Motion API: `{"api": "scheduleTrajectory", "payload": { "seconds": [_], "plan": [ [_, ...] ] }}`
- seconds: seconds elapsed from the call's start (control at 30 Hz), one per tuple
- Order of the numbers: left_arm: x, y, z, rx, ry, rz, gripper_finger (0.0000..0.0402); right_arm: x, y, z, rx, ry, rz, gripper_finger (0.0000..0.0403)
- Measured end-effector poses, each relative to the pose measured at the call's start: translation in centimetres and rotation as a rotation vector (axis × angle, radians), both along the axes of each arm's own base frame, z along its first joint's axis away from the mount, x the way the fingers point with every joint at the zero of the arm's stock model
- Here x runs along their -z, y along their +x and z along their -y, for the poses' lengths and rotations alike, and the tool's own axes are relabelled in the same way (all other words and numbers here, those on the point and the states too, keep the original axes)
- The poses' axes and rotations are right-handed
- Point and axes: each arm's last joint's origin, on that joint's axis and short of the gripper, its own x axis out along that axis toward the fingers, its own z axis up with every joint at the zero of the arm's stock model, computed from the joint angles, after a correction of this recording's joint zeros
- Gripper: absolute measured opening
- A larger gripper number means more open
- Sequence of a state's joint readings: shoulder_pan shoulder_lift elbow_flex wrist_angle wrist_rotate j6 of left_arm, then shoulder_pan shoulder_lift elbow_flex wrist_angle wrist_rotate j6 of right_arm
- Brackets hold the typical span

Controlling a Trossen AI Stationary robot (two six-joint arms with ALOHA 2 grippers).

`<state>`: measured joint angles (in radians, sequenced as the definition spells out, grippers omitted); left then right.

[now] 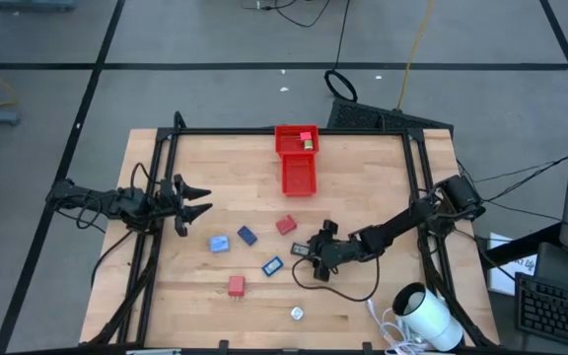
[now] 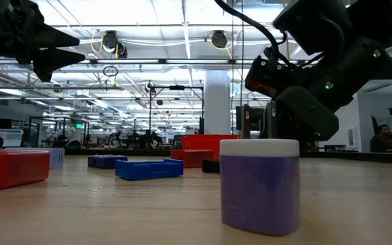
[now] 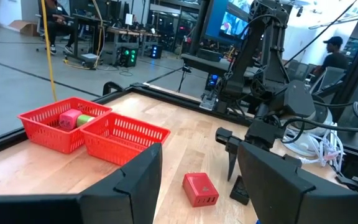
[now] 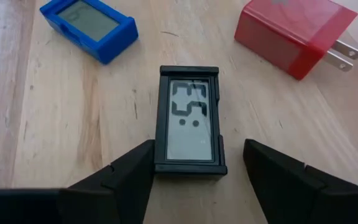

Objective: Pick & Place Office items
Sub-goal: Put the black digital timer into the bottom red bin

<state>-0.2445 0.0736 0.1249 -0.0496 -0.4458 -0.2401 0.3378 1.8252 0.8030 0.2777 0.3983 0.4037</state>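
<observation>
My right gripper [image 1: 313,250] is low over the table, open, with its fingers on either side of a small black display clock [image 4: 189,121] that lies flat on the wood. A blue clock [image 4: 89,25] and a red plug charger [image 4: 291,34] lie just beyond it. Red [image 1: 285,225], dark-blue [image 1: 248,235], light-blue [image 1: 219,243], second red [image 1: 236,286] and whitish [image 1: 297,314] pieces are spread over the table's middle. My left gripper [image 1: 203,197] hovers open at the table's left side, above the table. My right gripper has one finger [image 4: 135,168] close against the black clock's long edge [image 4: 157,155]; I cannot tell whether it touches. The other finger [image 4: 272,171] stands apart from the clock. The fingers slant down from the table's right side, lying along the clock.
A red two-compartment tray [image 1: 297,179] sits at the far middle, with a pink and a green piece in its far compartment [image 1: 306,141]. A big white cylinder with cable [image 1: 425,316] lies at the near right corner. A black frame runs along the table's edges.
</observation>
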Motion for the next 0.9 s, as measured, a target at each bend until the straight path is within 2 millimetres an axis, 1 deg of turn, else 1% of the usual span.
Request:
{"api": "scheduleTrajectory", "payload": {
  "seconds": [0.23, 0.63, 0.77, 0.9],
  "plan": [
    [0.0, 0.0, 0.0, 0.0, 0.0, 0.0, 0.0214, 0.09, -0.11, 0.03, -0.006, -0.006, -0.017, 0.0213],
    [0.0, 0.0, 0.0, 0.0, 0.0, 0.0, 0.0214, 0.09, -0.1, 0.02, -0.045, -0.043, -0.025, 0.0159],
    [0.0, 0.0, 0.0, 0.0, 0.0, 0.0, 0.0214, 0.04, -0.05, 0.0, -0.061, -0.058, -0.021, 0.0155],
    [0.0, 0.0, 0.0, 0.0, 0.0, 0.0, 0.0214, 0.02, -0.03, -0.01, -0.064, -0.059, -0.019, 0.0164]
  ]
}}
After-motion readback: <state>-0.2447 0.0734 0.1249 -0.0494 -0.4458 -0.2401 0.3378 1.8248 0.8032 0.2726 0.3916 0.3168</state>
